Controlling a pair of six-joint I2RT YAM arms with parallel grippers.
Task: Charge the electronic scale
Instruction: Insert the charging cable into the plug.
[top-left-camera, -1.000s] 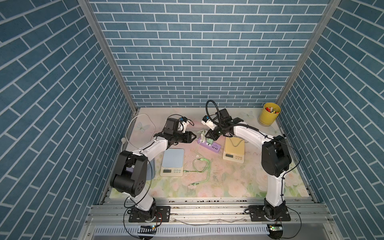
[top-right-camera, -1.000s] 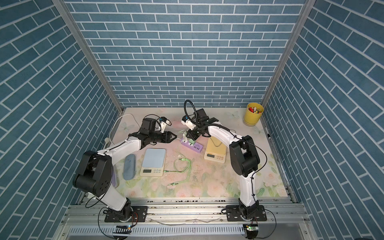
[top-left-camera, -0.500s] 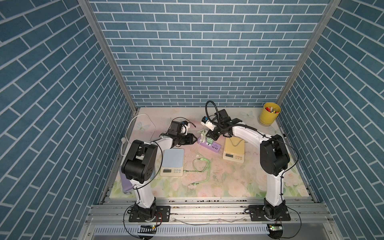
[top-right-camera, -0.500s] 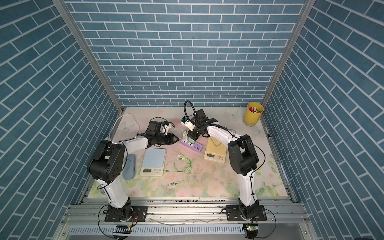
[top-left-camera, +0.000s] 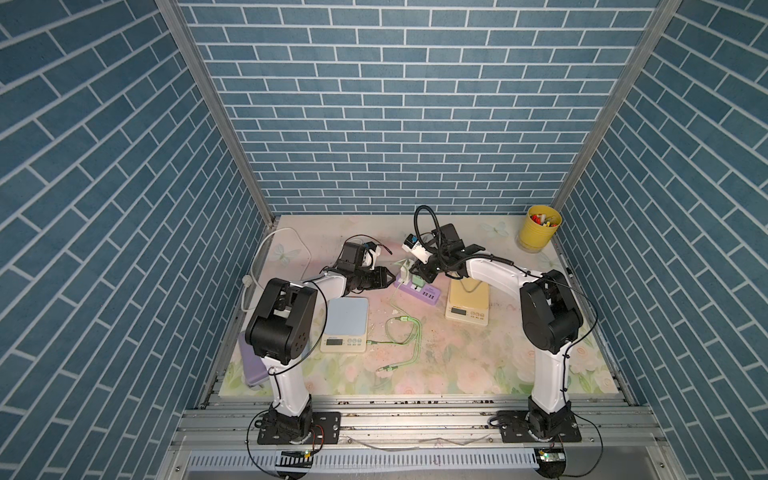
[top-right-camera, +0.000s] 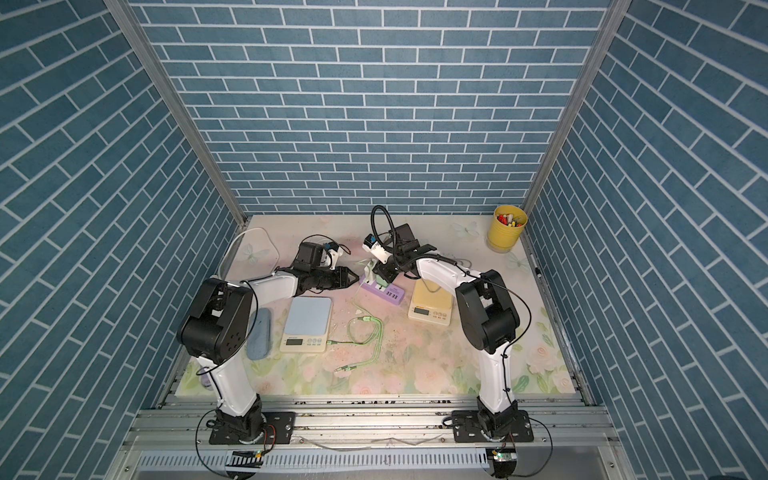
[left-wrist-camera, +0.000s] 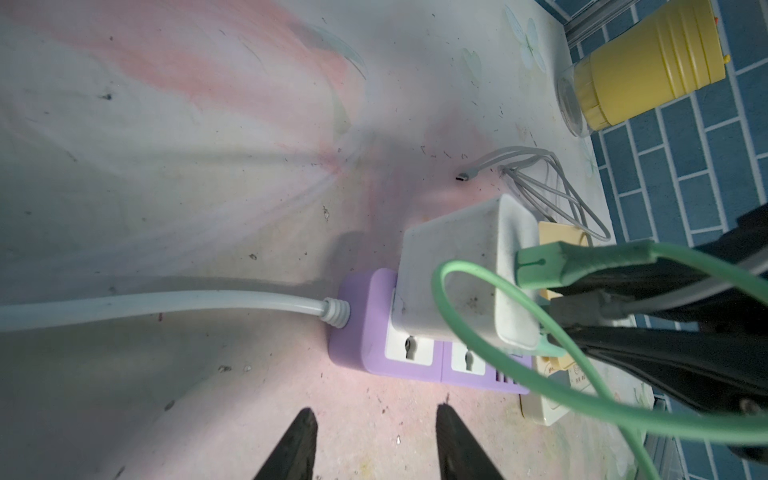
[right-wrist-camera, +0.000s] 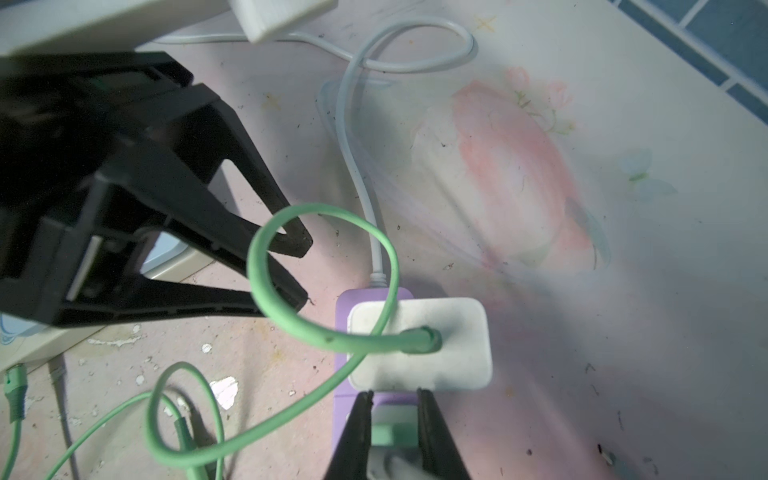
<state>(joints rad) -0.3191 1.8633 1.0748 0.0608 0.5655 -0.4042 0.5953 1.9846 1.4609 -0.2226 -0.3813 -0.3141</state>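
Two grippers meet at the purple power strip (top-left-camera: 424, 293), centre of frame in both top views. We see the left gripper (left-wrist-camera: 376, 411) spread apart and empty, just beside the strip. The right gripper (right-wrist-camera: 394, 395) pinches the plug of a grey-white cable above the green plug (right-wrist-camera: 392, 432) on the strip, next to the white charger (right-wrist-camera: 457, 345). A green cable (right-wrist-camera: 365, 344) is plugged into the charger and reaches the side of the blue-topped electronic scale (top-left-camera: 347, 316), lower left of centre.

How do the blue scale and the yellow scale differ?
The blue scale has a blue platform; the yellow scale a yellow one. The blue scale lies by the left arm, the yellow scale by the right arm. A green cable reaches the blue scale's side, not the yellow scale's. Both are flat, with front displays.
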